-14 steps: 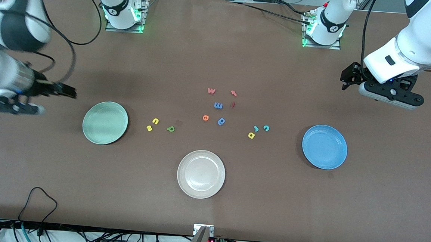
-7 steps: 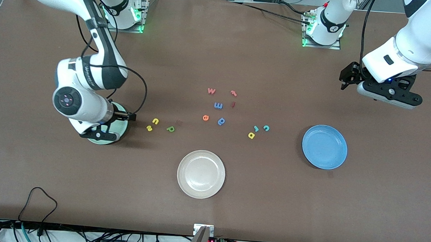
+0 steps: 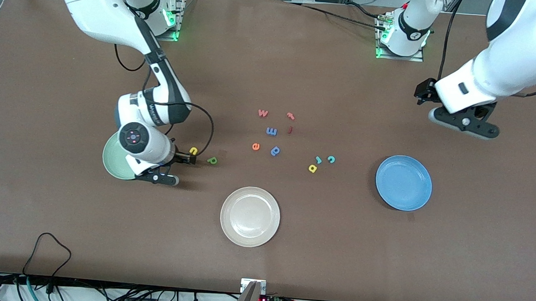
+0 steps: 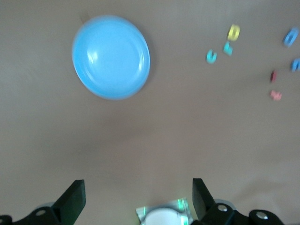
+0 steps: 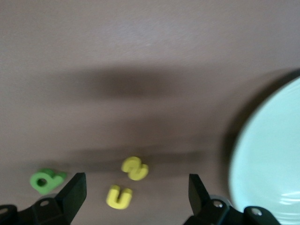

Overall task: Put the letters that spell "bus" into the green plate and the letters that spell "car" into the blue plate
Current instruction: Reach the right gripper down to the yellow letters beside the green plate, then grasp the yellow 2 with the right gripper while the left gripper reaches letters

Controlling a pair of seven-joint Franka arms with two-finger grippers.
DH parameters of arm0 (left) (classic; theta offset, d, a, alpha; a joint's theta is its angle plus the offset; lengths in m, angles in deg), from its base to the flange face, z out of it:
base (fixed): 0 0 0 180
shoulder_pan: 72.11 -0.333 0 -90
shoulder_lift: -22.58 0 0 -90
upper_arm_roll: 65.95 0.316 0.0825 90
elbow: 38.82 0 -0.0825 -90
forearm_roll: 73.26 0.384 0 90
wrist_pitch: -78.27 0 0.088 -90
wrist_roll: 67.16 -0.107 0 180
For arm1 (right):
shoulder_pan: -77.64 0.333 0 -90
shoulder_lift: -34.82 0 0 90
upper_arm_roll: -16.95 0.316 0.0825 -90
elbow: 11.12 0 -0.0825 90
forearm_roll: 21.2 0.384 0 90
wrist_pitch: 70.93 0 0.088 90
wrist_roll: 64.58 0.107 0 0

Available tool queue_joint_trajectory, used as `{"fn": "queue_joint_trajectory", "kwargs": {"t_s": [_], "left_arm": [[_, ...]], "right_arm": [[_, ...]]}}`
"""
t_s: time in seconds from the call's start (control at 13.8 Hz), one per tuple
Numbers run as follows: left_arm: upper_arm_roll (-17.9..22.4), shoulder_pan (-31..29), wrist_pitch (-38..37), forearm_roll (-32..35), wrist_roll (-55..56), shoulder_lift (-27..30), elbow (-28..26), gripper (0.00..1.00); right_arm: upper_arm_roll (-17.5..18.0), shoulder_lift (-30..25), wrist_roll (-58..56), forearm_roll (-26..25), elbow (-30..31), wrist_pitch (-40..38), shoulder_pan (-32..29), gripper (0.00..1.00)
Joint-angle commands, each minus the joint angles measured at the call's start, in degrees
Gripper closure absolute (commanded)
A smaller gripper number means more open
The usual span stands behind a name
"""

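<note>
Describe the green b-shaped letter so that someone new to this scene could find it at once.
Start at the pale green plate toward the right arm's end of the table, where the right pincer hangs open. Beside the plate lie three small foam letters; the green b-shaped letter is the one farthest from it. It alone is green; the u and s are yellow.

Foam letters are seen scattered on the table (image 3: 383, 250). A pink w (image 3: 263, 113) is read at the centre, with a blue m (image 3: 271, 131) at its five o'clock and an orange e (image 3: 255, 146) at its six. A teal c (image 3: 331, 159) is found at the e's three o'clock, a yellow u (image 3: 193, 151) at its nine. Lettering (image 3: 152, 108) printed on the right arm's wrist cannot be read.
</note>
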Motion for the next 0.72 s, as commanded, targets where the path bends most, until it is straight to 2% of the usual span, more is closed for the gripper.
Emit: {"fn": "queue_joint_trajectory", "kwargs": {"t_s": [0.0,0.29,0.43,0.65], "left_arm": [[0.2,2.8,0.4,-0.5,1.3,-7.0,1.3,0.00],[0.2,6.5,17.9,-1.2,4.1,-17.4,1.3,0.00],[0.2,9.2,26.2,-1.1,11.2,-22.9,1.4,0.00],[-0.1,12.9,36.0,-1.1,10.8,-29.1,1.6,0.00]], "right_arm": [[-0.3,1.8,3.8,0.2,-1.4,0.9,0.2,0.14],[-0.3,2.0,7.3,0.2,-1.3,0.3,0.4,0.25],[-0.3,2.7,9.8,0.2,-1.3,0.3,0.3,0.30],[-0.3,3.2,14.7,0.3,-1.3,0.3,0.4,0.32]]}}
